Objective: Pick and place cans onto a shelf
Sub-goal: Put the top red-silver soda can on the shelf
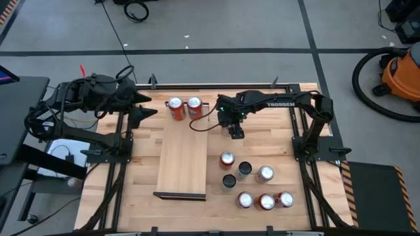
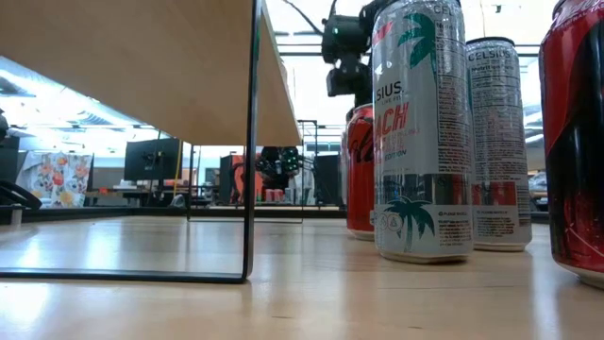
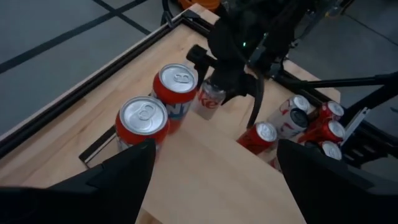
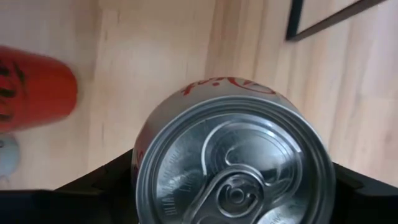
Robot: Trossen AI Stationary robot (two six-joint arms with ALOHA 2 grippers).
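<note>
Where the high view's lower right shows the nearest things, a row of three cans (image 1: 266,201) stands on the wooden surface (image 1: 308,196). Just above it in the frame stand two black cans (image 1: 244,170), one silver-topped can (image 1: 265,173) and one red can (image 1: 227,159), all upright and all to the right of the shelf (image 1: 182,160).

The shelf lies lengthwise at the frame's centre. Its near part is bare, and a pair of red cans (image 1: 184,106) stands side by side at its far end, above centre in the frame.

The right gripper (image 1: 235,131) reaches down just right of the shelf's long edge. In the right wrist view a silver can (image 4: 233,168) with red lettering fills the space between its fingers (image 4: 99,180), one on either side. You cannot tell whether they press on it or merely flank it.

The left gripper (image 3: 214,180) hangs at the upper left of the high view, beside the shelf's far end. Its fingers are spread wide and hold nothing, with the pair of red cans ahead of them.
</note>
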